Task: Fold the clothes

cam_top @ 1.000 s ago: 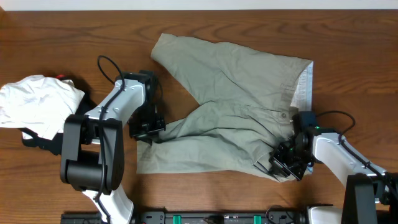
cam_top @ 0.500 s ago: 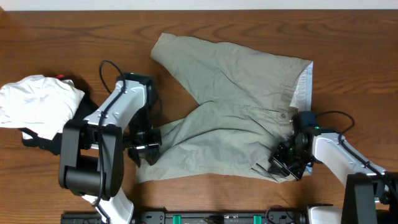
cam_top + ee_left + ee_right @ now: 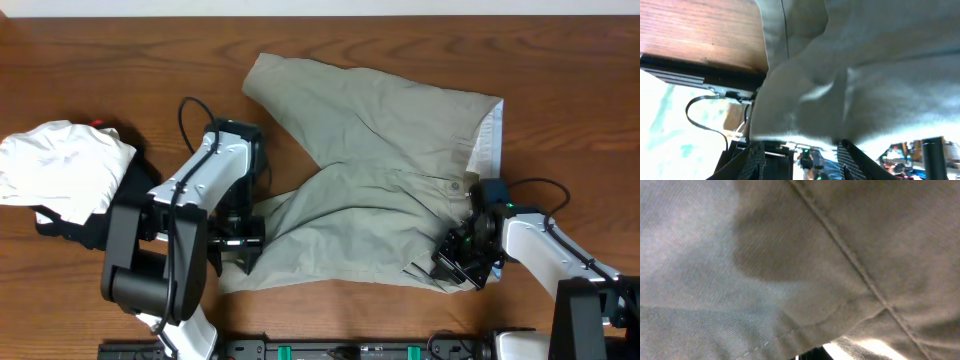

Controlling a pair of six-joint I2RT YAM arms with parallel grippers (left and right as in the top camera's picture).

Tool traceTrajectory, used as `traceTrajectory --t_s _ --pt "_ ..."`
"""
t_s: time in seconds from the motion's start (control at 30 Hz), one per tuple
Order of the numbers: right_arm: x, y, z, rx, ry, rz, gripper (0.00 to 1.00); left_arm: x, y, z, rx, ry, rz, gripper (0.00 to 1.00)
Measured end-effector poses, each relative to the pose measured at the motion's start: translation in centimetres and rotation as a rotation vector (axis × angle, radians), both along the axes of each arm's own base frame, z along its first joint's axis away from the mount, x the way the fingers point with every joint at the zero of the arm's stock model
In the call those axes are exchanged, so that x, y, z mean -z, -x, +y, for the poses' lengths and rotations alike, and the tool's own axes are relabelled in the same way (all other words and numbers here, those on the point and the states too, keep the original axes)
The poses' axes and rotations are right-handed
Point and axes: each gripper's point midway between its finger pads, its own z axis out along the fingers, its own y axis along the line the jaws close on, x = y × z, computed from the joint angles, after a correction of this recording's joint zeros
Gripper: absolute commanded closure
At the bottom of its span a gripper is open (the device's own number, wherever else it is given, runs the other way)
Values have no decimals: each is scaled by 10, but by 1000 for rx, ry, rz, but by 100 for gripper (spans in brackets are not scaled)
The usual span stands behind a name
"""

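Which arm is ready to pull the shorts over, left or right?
Probably the right. The right gripper is shut on the shorts near the waistband corner, ready to lift. The left gripper sits at the leg hem with jaws apart, gripping nothing.

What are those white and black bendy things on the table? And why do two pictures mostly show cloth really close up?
Those are two robot arms. Each ends in a gripper, a pincher with two fingers. The wide picture comes from a camera above the wooden table. The other two come from little cameras on the arms' wrists, so close that cloth takes up much of them. On the table lie khaki shorts and, at the left, a white garment. The left gripper is at a leg's edge, fingers apart. The right gripper is shut near the waist and seems to pinch the shorts.
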Motion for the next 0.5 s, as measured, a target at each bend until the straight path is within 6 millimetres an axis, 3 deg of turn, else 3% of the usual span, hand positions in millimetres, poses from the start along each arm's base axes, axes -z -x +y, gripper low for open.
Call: traceTrajectory --t_s 0.3,0.43,0.5 --pt "0 0 0 -1 -1 0 96 10 -7 -14 62 17 -67 49" --pt "0 0 0 0 -1 -1 96 11 -27 -6 21 9 -183 46" --pt "0 0 0 0 -1 -1 95 9 -48 -3 -15 24 -286 44"
